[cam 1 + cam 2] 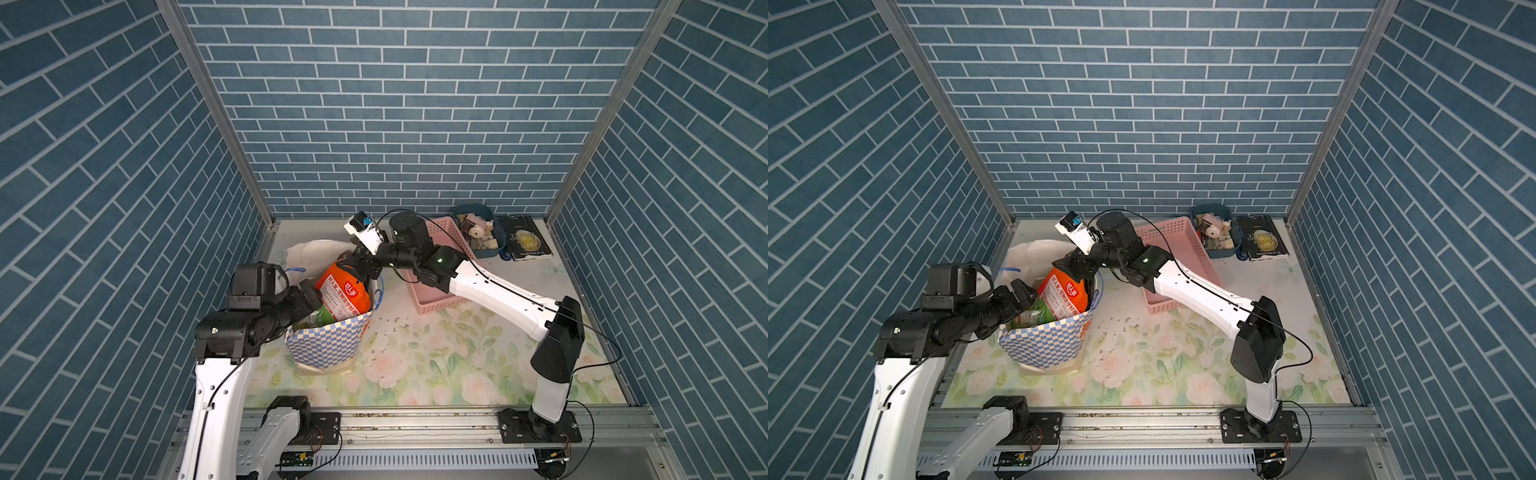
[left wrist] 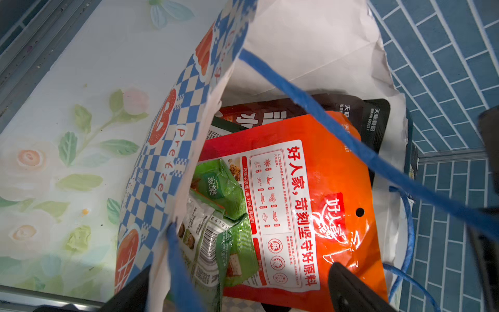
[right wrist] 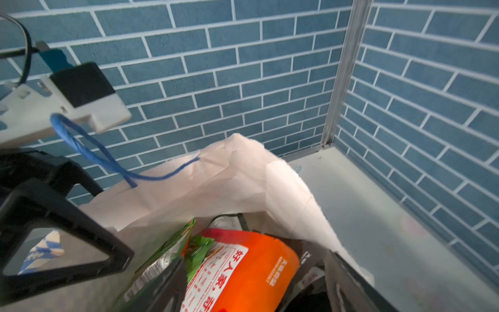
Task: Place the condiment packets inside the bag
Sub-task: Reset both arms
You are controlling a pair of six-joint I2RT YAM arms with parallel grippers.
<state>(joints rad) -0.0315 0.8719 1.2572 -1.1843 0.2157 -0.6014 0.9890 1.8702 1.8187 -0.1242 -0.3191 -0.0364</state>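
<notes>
The checkered bag [image 1: 328, 345] [image 1: 1050, 345] stands upright at the table's front left with its mouth open. An orange-red condiment packet [image 1: 343, 293] [image 2: 310, 189] [image 3: 243, 278] sticks up out of it. A green packet [image 2: 224, 189] [image 1: 1034, 316] and a black one [image 2: 297, 108] lie beside it in the bag. My right gripper [image 1: 357, 266] [image 3: 253, 286] hangs open over the bag's far rim, its fingers either side of the orange packet's top. At the bag's left rim my left gripper [image 1: 309, 295] [image 2: 240, 291] is open, with one finger inside and one outside the wall.
A pink perforated basket [image 1: 446, 232] sits behind my right arm. A blue tub [image 1: 473, 230] of small pale items and a black book [image 1: 528, 239] lie at the back right. The bag's blue cord handle [image 2: 324, 116] crosses its mouth. Crumbs dot the floral table [image 1: 436, 353].
</notes>
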